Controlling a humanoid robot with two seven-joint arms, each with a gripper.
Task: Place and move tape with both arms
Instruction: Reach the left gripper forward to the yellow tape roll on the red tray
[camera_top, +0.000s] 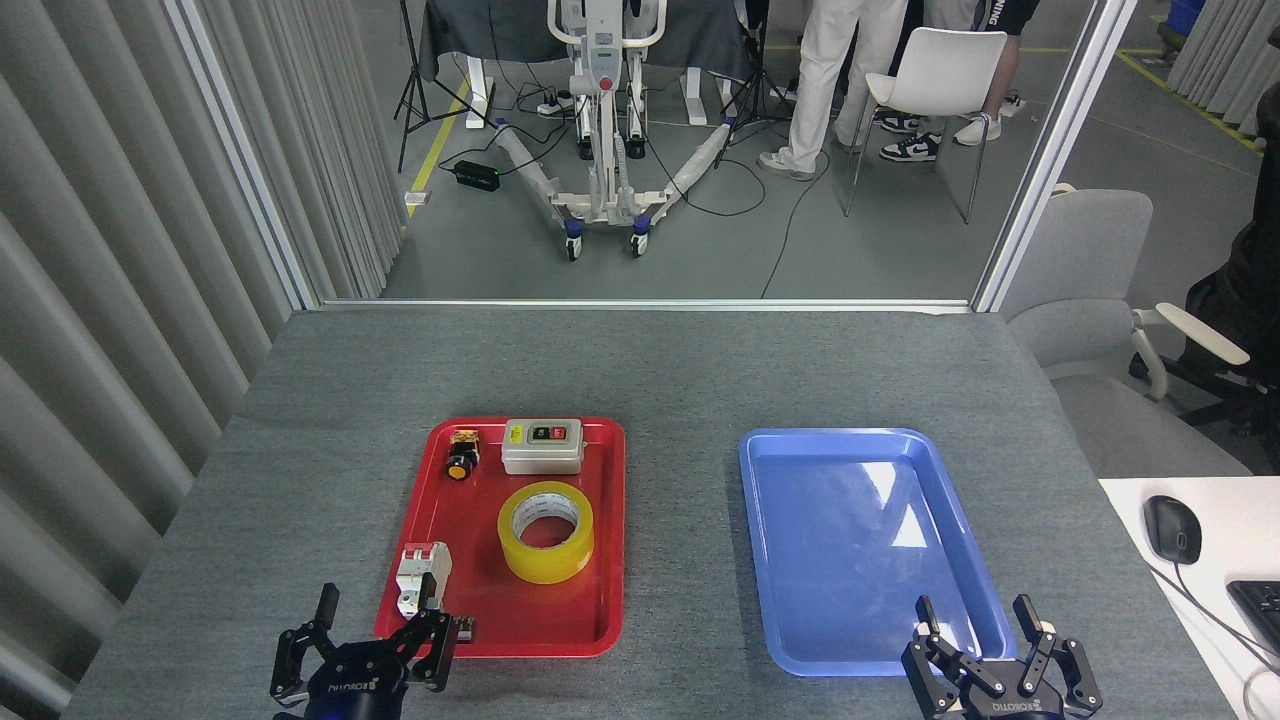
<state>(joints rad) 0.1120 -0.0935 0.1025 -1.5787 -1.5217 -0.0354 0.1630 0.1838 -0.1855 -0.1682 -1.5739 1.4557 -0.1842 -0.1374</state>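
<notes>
The tape (546, 531), a yellow roll with a white core, lies flat in the middle of the red tray (600, 530). My left gripper (380, 615) sits at the tray's near left corner, fingers spread open and holding nothing, well short of the tape. At the near edge of the blue tray (850, 545) my right gripper (980, 625) is also open and holds nothing. The blue tray holds nothing.
The red tray also carries a small yellow push button (462, 455), a grey switch box (542, 445) and a white circuit breaker (422, 578). A side desk with a mouse (1172, 528) stands at right. Chairs, a lift frame and people's legs are beyond the table.
</notes>
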